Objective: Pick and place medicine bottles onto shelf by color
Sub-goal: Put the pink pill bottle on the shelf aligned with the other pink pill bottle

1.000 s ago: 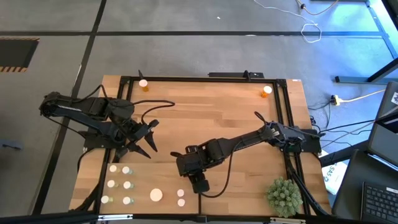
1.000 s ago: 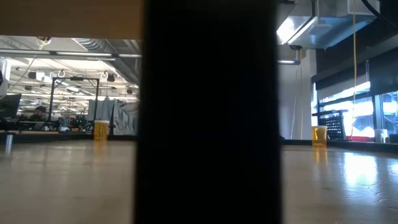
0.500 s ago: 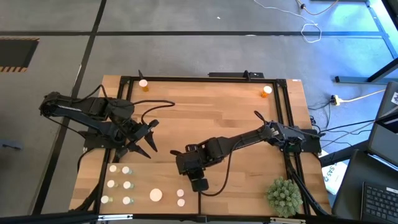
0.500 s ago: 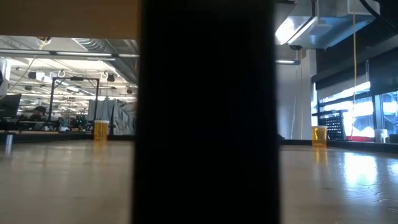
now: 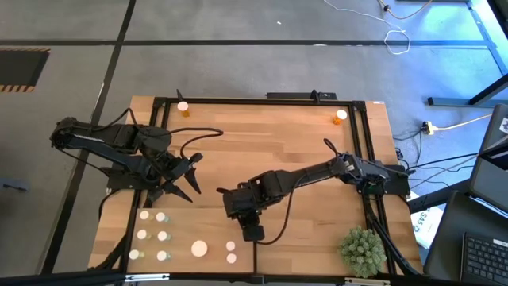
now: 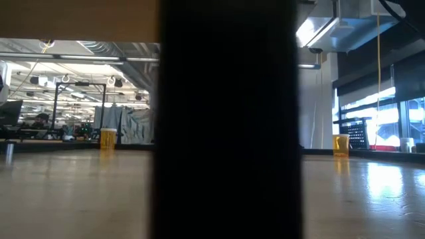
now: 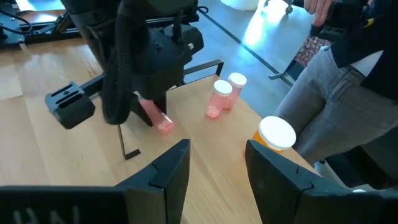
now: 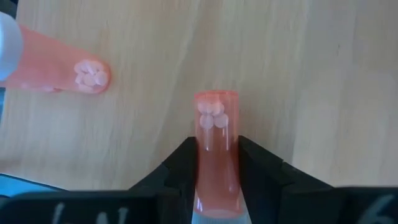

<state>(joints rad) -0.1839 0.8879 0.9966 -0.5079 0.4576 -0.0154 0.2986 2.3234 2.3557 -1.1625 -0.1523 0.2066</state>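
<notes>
Planked wooden tabletop (image 5: 262,143) filled the lower middle of the overhead view, with white-capped medicine bottles (image 5: 163,235) clustered at its near left edge. Above the near centre, the right gripper (image 8: 214,163) pinched a pink pill bottle (image 8: 216,146) between its fingers. Two more pink bottles (image 7: 221,98) stood just beside it. Well apart, the left gripper (image 7: 216,167) hovered with jaws spread, holding nothing.

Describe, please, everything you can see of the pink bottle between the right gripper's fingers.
The pink bottle is a slim, clear, pink-tinted cylinder that looks like plastic, with a few pale round pills bunched at its far end. The right gripper is shut on its sides, one dark finger against each flank. In the left wrist view it hangs tilted under the gripper, well above the wooden tabletop. Its cap is hidden.
</notes>
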